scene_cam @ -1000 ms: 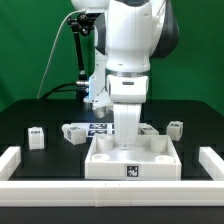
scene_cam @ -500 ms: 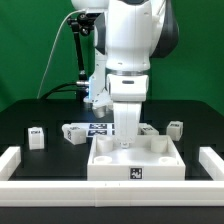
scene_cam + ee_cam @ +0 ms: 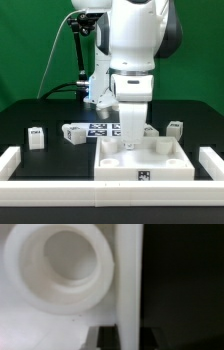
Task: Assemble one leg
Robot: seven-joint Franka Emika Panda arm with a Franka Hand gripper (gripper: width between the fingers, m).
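Note:
My gripper (image 3: 131,118) is shut on a wall of the large white moulded tray-like piece (image 3: 146,165) at the front middle. In the wrist view the wall (image 3: 128,280) is a white bar running between my two dark fingers (image 3: 108,339), beside a round socket (image 3: 70,263) of the tray-like piece. My gripper (image 3: 128,339) is closed against the wall's sides.
Tagged legs lie on the black table at the exterior view's left (image 3: 36,137), left of middle (image 3: 73,132) and right (image 3: 175,128). The marker board (image 3: 100,128) lies behind the tray-like piece. A low white wall (image 3: 10,160) borders the table's sides and front.
The tray-like piece has slid a little toward the exterior view's right, and my gripper, holding its wall, has moved the same way with it.

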